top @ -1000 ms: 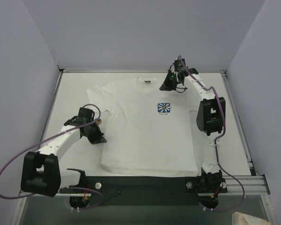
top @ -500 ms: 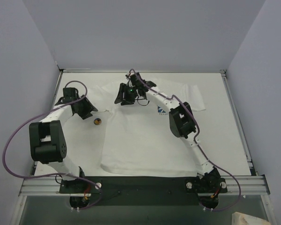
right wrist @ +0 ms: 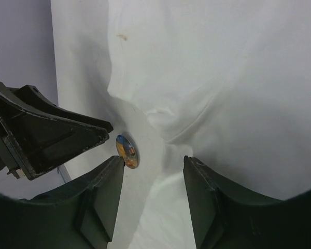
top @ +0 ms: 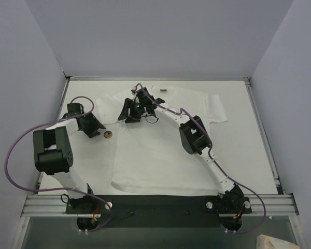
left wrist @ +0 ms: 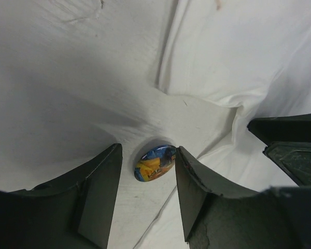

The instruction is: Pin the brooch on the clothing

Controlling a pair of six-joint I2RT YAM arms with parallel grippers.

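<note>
Both arms have swung since a second ago: right arm from the collar across to the shirt's sleeve on the left of the overhead view, left arm back and up along the table's left side; brooch unmoved

- Brooch: small round disc, blue and orange-gold face; lies flat on white surface just beside the sleeve edge, free of both grippers, not pinned
- T-shirt: white, spread flat, dark neck label at the far end; right arm lies across its chest; fabric puckered into folds near the brooch in both wrist views
- Left gripper: jaws spread, holding nothing; low over the table just left of the brooch. Own wrist view: brooch shows in the gap between the fingers, beyond their tips, no contact seen
- Right gripper: jaws spread, holding nothing; over the sleeve, near the brooch on its far side. Own wrist view: brooch beside the left-hand finger; left gripper close by
- Table: white top, grey walls on three sides
</note>
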